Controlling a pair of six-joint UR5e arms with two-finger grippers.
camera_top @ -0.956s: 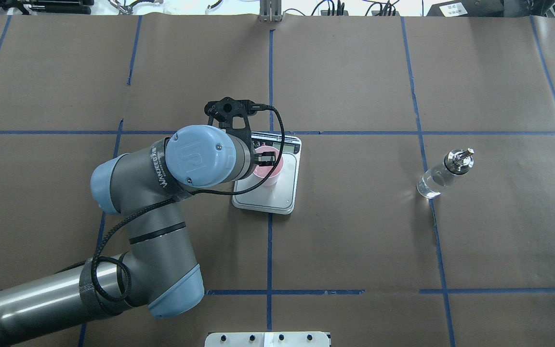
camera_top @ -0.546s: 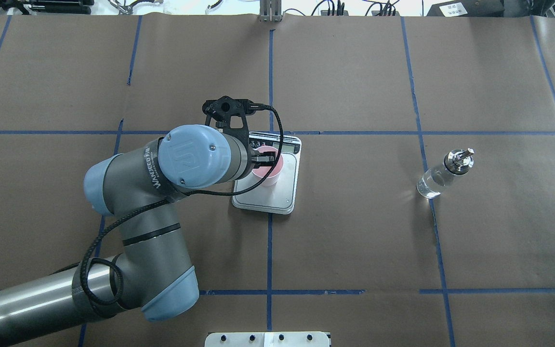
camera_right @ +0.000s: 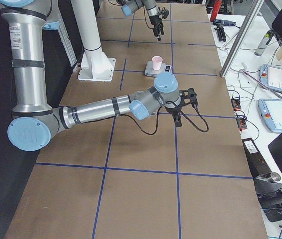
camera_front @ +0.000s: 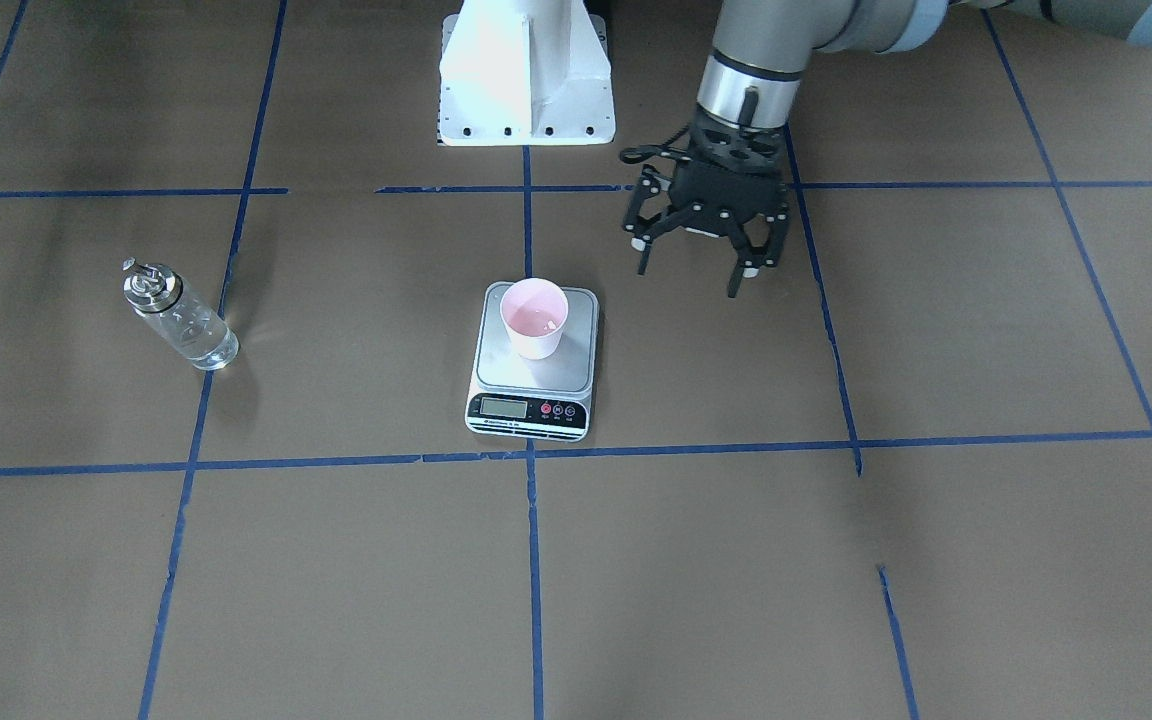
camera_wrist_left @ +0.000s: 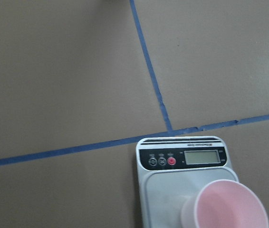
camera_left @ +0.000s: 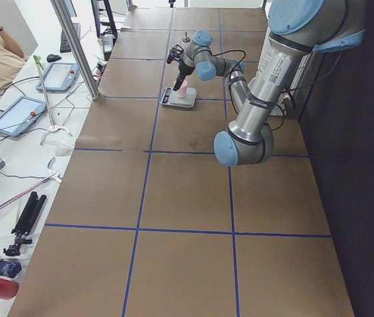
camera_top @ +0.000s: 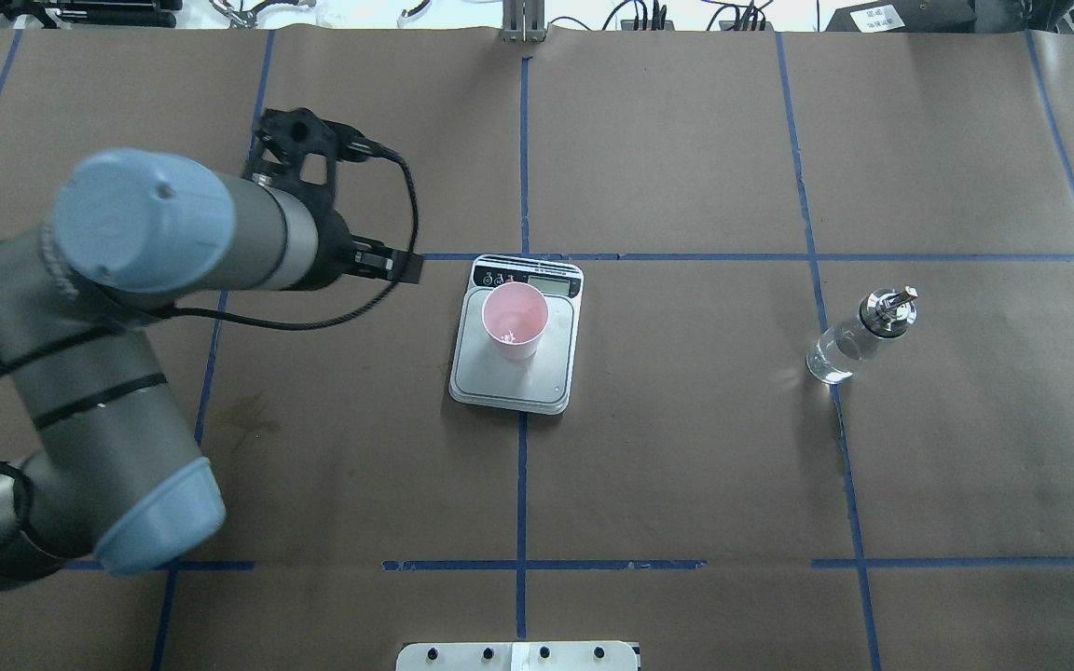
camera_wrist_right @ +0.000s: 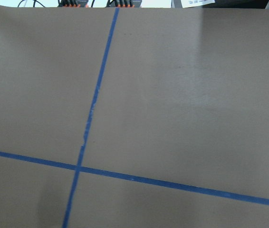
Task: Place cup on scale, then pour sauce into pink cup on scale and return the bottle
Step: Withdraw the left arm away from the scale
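Observation:
The pink cup (camera_front: 534, 320) stands upright on the silver platform of the scale (camera_front: 576, 352), nearer the end away from the display. Nothing touches the cup (camera_top: 515, 321) on the scale (camera_top: 509, 380). My left gripper (camera_front: 696, 265) hangs open and empty beside the scale, clear of it, on the robot's left. The wrist view shows the cup (camera_wrist_left: 229, 209) at the lower right. The glass bottle (camera_top: 859, 337), with clear sauce in its lower part, stands alone far to the right. My right gripper (camera_right: 183, 110) hovers near the table's right end; it is open and empty.
Brown paper with blue tape lines covers the table (camera_top: 686, 447). The white robot base (camera_front: 524, 75) stands at the near edge. Tablets and cables (camera_right: 275, 79) lie on the side benches beyond the table.
My left gripper has let go of the cup and pulled back to the left, away from the scale. The cup stays on the platform. The bottle has not moved.

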